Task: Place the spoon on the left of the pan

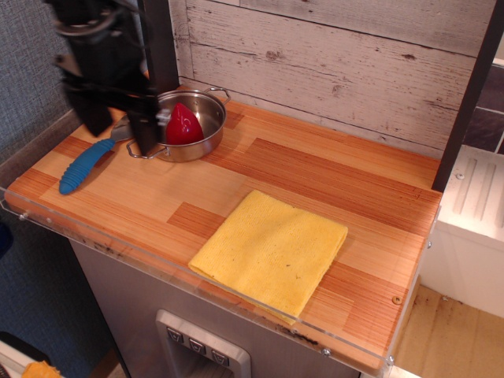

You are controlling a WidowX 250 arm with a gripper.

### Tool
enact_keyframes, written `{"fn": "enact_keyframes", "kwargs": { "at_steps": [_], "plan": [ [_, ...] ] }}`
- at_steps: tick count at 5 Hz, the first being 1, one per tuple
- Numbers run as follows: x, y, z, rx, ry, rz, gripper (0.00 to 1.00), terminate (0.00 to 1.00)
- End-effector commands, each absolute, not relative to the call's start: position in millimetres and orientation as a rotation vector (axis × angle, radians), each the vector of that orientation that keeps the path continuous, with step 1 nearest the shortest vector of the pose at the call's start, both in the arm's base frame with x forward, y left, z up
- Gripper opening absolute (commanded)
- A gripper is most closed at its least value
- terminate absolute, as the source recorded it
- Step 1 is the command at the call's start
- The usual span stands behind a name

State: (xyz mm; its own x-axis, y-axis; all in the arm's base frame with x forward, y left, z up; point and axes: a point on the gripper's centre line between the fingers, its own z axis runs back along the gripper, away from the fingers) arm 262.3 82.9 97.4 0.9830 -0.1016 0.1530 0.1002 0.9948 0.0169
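The spoon (85, 165) lies flat on the table (315, 177), left of the pan (183, 126), handle toward you, bowl hidden behind the gripper (118, 118). Above it, the gripper's fingers spread wide and hold nothing; spoon sits down-left of them.

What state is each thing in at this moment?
spoon: lying flat on the counter, left of the pan, released.
pan: upright, holding a red object.
red object: inside the pan, point up.
yellow cloth: folded flat near the front edge.
claw: raised above the counter, holding nothing; blurred, opening unclear.
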Motion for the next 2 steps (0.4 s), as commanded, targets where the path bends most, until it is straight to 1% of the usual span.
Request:
{"fn": "enact_keyframes", "kwargs": {
  "at_steps": [1, 2],
  "plan": [
    [260.7, 71.5, 104.3, 0.017, -0.174, -0.152, 1.00, 0.00],
    [260.7, 71.5, 104.3, 0.017, -0.174, -0.152, 1.00, 1.00]
  ]
}}
